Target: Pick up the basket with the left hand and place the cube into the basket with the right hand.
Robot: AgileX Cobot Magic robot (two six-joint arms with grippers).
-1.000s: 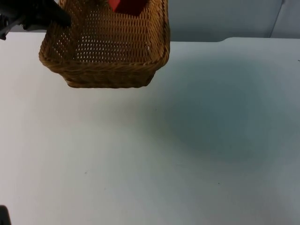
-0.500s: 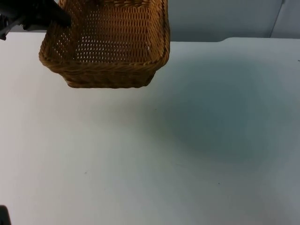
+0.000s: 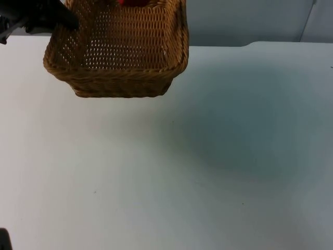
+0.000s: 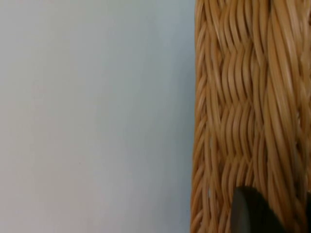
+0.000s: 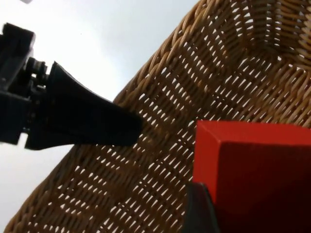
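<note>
At the upper left of the top view the left tool (image 3: 62,18) pinches the left rim of the tan woven wicker basket (image 3: 117,57), one black fingertip pressed on the weave in the left wrist view, and holds it lifted off the white counter (image 3: 208,166); so the first half of the task looks done. Further right, at the top edge over the basket's far side, a sliver of the red cube (image 3: 134,2) shows. In the right wrist view the right tool (image 5: 204,213) grips that cube (image 5: 252,174) above the basket's open inside. The release into the basket is, by my judgement, what remains.
</note>
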